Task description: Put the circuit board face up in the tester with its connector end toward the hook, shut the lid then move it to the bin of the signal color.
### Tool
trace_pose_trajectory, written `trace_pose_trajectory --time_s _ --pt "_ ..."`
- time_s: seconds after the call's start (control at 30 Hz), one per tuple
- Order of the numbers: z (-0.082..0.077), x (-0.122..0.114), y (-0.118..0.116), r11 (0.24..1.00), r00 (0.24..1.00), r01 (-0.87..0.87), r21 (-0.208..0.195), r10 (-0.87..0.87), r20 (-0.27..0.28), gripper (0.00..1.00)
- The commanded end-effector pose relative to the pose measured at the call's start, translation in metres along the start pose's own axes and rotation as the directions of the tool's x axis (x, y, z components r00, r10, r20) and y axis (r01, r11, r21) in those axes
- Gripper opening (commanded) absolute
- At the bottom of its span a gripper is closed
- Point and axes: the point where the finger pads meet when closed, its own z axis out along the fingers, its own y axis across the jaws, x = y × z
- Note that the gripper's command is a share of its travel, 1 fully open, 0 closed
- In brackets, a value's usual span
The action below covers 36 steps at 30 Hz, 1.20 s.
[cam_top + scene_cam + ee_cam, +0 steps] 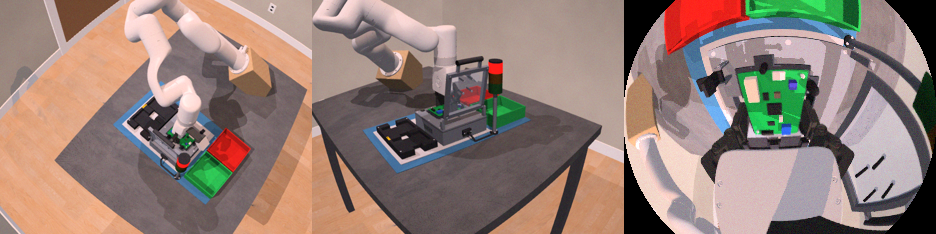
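The green circuit board (774,101) (185,141) lies face up on the tester's plate, under the arm's wrist. My gripper (774,108) is down over it, with one finger against each long side of the board, shut on it. The tester (450,123) is a grey box and its clear lid (466,90) stands open and upright, handle (469,60) on top. The signal tower (495,66) beside the tester shows red. The red bin (229,148) and the green bin (208,173) stand side by side past the tester. The black tray (151,115) has both pockets empty.
A brown block (252,75) sits at the far side of the table and holds the arm's base. A black cable (478,137) runs from the tester's front to the tower's foot. The upright lid stands close beside my wrist.
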Motion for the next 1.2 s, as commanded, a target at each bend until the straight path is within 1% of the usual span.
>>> trace_pose_trajectory --time_s 0.0,1.17 --pt "-0.0030 0.0009 0.0010 1.000 1.000 0.001 -0.004 -0.001 -0.002 0.79" --pt "-0.0108 0.0009 0.0010 1.000 1.000 0.001 -0.004 -0.001 -0.002 0.79"
